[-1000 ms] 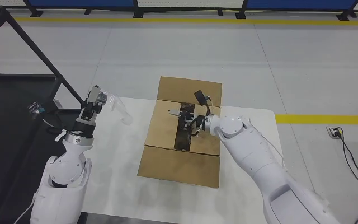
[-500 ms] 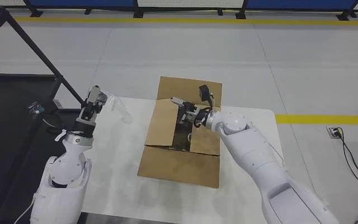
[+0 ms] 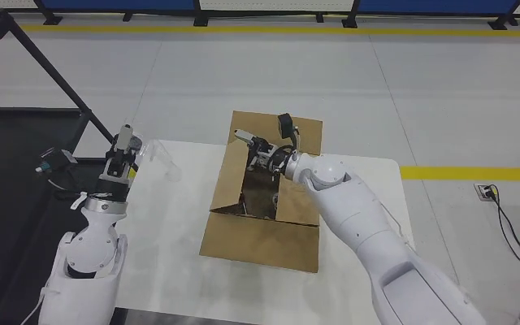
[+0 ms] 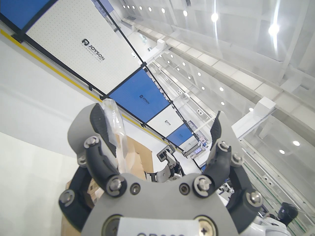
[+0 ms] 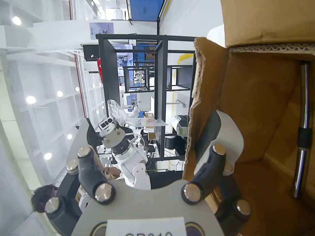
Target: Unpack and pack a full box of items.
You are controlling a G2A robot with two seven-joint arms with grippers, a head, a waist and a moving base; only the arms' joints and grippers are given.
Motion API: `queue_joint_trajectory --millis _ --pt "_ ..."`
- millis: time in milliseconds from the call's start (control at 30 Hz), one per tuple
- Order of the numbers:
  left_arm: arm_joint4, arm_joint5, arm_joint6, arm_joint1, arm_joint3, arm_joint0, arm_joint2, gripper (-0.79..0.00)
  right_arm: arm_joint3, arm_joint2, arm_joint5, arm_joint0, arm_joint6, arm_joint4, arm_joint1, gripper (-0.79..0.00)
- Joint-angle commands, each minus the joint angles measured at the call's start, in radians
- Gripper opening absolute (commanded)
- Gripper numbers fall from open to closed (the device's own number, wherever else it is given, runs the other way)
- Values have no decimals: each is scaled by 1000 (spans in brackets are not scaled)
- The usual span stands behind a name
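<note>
**Inspector:** Begin at the left. What is that arm doing?

**Assessor:** The left gripper (image 4: 157, 117) is hanging at the far left corner of the desk (image 3: 171, 244), well apart from the box (image 3: 260, 236). Its jaws are standing wide. A clear bag (image 4: 115, 128) is lying against one pad only and is not being clamped.

**Inspector:** And the box itself?

**Assessor:** It is sitting mid-desk with its far and near flaps lying outward. The left flap (image 3: 229, 175) is standing nearly upright. A metal rod (image 5: 302, 124) with a dark grip is leaning inside, against the inner wall.

**Inspector:** The right arm?

**Assessor:** The right gripper (image 5: 152, 124) is straddling that upright flap at its far end, one finger outside and one inside the box. The jaws are spread wide, so the cardboard is passing between them without being pinched.

**Inspector:** Your judgement of the step in hand?

**Assessor:** I am reading it as opening the box, with the unpacking hardly begun. To do it well, the inner finger should be pressing the flap outward near its free edge, sweeping in an arc about the fold rather than dragging sideways, which risks shifting the box on the desk. I am also advising that the flap be pushed past upright so that it is not springing back over the opening. The loose bag needs either a proper grip or a deliberate release onto the desk.
</note>
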Motion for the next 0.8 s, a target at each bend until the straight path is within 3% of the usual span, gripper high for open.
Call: queue_joint_trajectory --millis 0,400,767 --pt "63 27 63 -1 -14 9 -8 0 -3 -5 -10 3 -33 -8 -11 0" --pt "101 105 245 2 -59 62 -154 0 -39 -73 -64 -12 -213 -72 -108 0" --pt "27 99 278 1 -85 110 -233 0 26 -164 -66 -23 -269 -178 -211 0"
